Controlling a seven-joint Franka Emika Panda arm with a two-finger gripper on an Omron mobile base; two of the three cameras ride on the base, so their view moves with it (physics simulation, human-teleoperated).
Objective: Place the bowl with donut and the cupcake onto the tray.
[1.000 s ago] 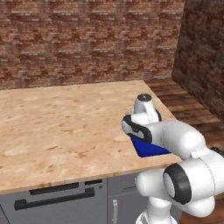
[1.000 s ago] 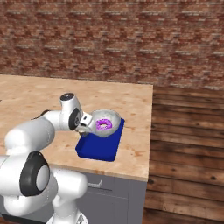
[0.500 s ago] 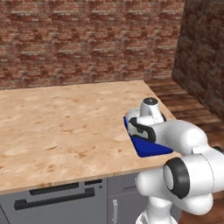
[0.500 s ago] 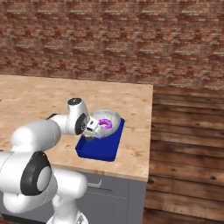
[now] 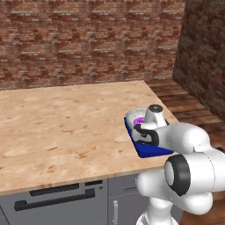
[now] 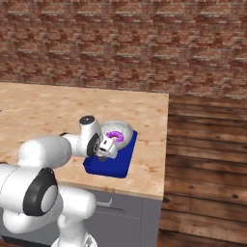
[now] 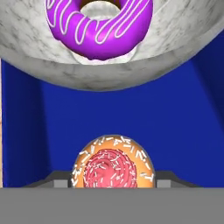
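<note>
Hand view: cupcake (image 7: 112, 164) carried in over the tray (image 7: 122, 113), claw (image 7: 112, 183) clamped on it.
Between the earlier frames and this one, swung from the tray's near-left edge to above its open blue half, just short of the bowl (image 7: 109, 65) with the donut (image 7: 99, 26). Bowl already sat on the tray at the bench (image 5: 66, 127) corner. Cupcake low over the blue floor, contact impossible to tell. Likely only lowering and release left.
</note>
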